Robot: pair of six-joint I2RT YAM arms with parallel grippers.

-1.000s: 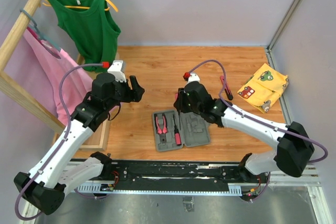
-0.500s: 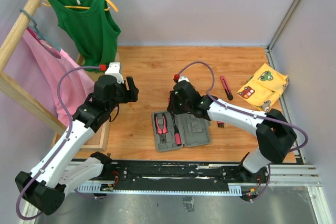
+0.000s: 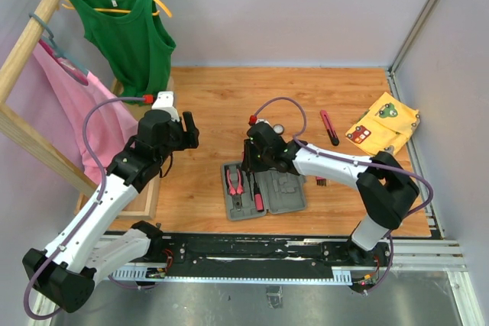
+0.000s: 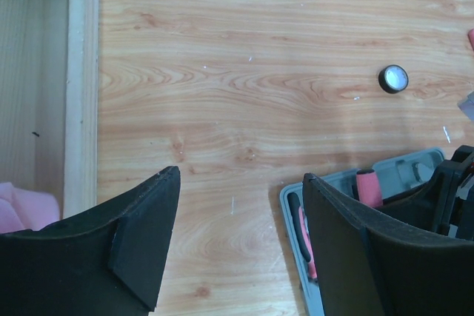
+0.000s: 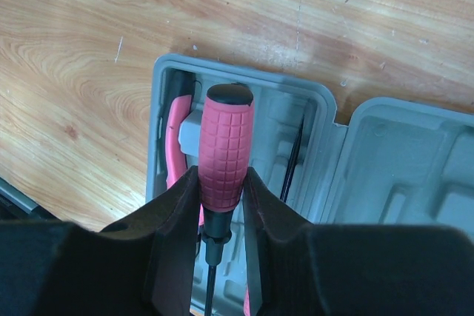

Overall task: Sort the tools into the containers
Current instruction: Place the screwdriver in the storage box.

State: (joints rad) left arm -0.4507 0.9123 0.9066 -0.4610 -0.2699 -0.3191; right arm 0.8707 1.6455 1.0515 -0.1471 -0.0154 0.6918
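The open grey tool case lies at the table's near middle. Pink-handled pliers and a pink-handled screwdriver lie in its left half. My right gripper is shut on another pink-handled screwdriver and holds it over the case's left half, above the pliers and next to a slim black tool. My left gripper is open and empty, left of the case. The black-white disc and a red cutter lie on the wood behind the case.
A yellow patterned cloth lies at the right. Small bits lie just right of the case. A wooden rack with a green top and a pink garment stands at the left. The disc also shows in the left wrist view.
My right gripper has moved left with the screwdriver, over the case's left half, and the disc has come into view behind it. My left gripper has drawn slightly back and left.
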